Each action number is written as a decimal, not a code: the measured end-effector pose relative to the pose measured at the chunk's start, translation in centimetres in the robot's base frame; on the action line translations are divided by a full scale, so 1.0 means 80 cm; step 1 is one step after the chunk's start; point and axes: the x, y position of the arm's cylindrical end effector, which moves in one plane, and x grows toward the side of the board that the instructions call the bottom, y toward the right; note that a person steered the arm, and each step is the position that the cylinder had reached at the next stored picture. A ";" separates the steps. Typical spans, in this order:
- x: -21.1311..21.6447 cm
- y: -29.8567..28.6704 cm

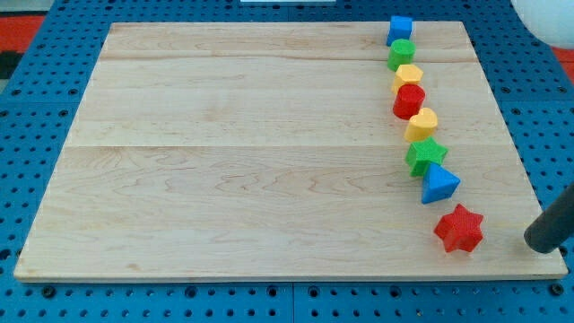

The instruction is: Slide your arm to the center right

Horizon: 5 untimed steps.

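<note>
My tip (541,243) shows at the view's bottom right, on the wooden board (242,152), a short way right of the red star (459,229) and apart from it. A column of blocks runs up the board's right side: blue triangle (439,184), green star (425,155), yellow heart-like block (421,123), red cylinder (409,100), yellow hexagon (407,76), green cylinder (401,54), blue cube (399,30). Neighbouring blocks touch or nearly touch, except the red star, which sits a little apart.
The board lies on a blue pegboard table (269,305). A white rounded object (547,18) shows at the view's top right corner. The board's right edge (525,152) runs close to my tip.
</note>
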 end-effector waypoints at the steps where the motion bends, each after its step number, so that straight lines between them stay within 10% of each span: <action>1: 0.000 0.000; 5: -0.124 -0.013</action>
